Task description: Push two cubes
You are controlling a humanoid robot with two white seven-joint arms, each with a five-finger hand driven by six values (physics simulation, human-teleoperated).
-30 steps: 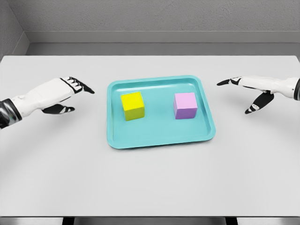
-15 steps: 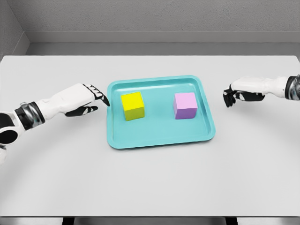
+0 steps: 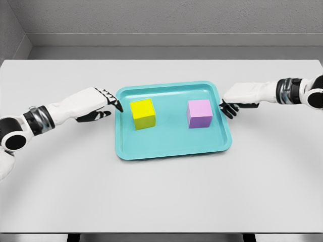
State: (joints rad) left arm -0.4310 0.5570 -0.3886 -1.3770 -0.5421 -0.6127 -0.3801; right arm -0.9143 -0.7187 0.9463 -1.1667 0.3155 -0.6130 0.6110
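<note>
Both hands have closed on the tray (image 3: 171, 151): our left hand (image 3: 96, 103), fingers extended, and right hand (image 3: 239, 96), fingers curled, should clear its rim, then press the yellow cube (image 3: 143, 114) and purple cube (image 3: 199, 113) squarely inward.

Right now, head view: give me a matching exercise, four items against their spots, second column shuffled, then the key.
Column one:
1. yellow cube
2. purple cube
3. left hand
4. right hand

Column two:
A. at the right rim of the teal rectangular tray, fingers curled downward
B. on the tray's left half
C. at the tray's left rim, fingers extended toward it
D. on the tray's right half

Pairs: 1-B, 2-D, 3-C, 4-A
</note>
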